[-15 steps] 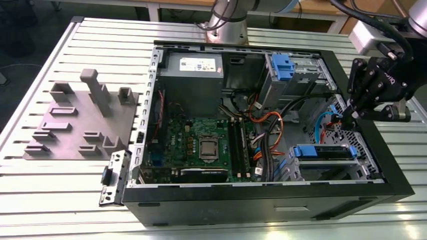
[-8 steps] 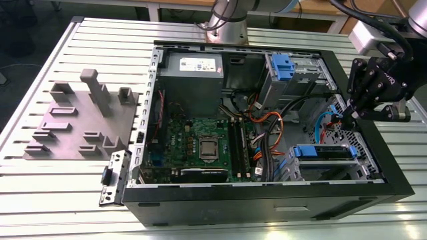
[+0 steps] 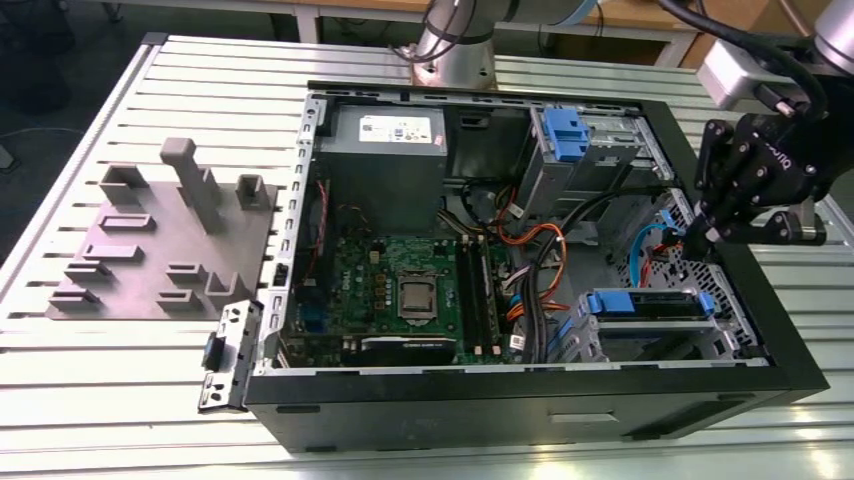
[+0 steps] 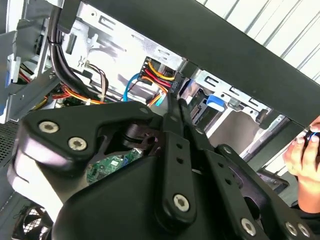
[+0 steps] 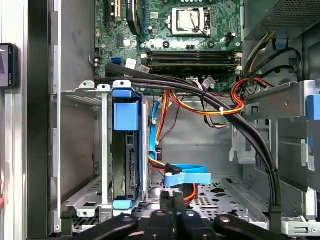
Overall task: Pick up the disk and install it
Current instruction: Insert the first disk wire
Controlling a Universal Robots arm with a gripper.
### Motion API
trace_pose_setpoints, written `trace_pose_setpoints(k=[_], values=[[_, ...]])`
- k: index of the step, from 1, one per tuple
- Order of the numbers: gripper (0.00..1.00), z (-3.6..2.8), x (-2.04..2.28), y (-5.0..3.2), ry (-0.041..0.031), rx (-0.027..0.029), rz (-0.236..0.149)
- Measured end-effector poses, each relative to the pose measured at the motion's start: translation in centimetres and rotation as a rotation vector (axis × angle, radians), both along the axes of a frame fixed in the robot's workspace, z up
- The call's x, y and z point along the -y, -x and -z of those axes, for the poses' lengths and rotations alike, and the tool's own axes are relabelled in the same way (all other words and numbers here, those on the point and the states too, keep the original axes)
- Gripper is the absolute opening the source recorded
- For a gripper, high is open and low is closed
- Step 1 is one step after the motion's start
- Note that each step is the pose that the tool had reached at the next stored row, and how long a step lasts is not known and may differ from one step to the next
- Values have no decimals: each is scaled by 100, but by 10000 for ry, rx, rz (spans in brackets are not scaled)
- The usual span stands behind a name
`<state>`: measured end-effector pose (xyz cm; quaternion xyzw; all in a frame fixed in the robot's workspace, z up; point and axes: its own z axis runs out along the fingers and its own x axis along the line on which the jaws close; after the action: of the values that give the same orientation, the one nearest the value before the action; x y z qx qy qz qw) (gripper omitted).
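One gripper (image 3: 703, 238), its fingers pressed together on nothing, hangs above the computer case (image 3: 534, 400) near the disk (image 5: 125, 165), which sits in its bay.

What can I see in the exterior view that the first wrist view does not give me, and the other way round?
Exterior view: the grey fixture on the table beside the case, and the arm's base. First wrist view: a dark flat device outside the case wall. Both: the disk in its bay, the motherboard and the tool.
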<state>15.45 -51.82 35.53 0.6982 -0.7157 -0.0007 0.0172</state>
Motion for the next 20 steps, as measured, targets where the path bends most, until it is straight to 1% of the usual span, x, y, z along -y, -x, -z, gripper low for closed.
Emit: trace_pose_setpoints(k=[1,3,5,7,8,10,11,16,20], values=[[18,1,-2,0,14,0,0],[18,6,-7,0,133,0,0],[18,17,-12,0,225,0,0],[19,30,-17,0,276,0,0],[24,36,-20,0,292,0,0],[24,46,-24,0,304,0,0],[31,52,-27,-1,304,0,0],[31,78,-47,-1,295,0,-2],[31,102,-55,-1,295,0,-4]])
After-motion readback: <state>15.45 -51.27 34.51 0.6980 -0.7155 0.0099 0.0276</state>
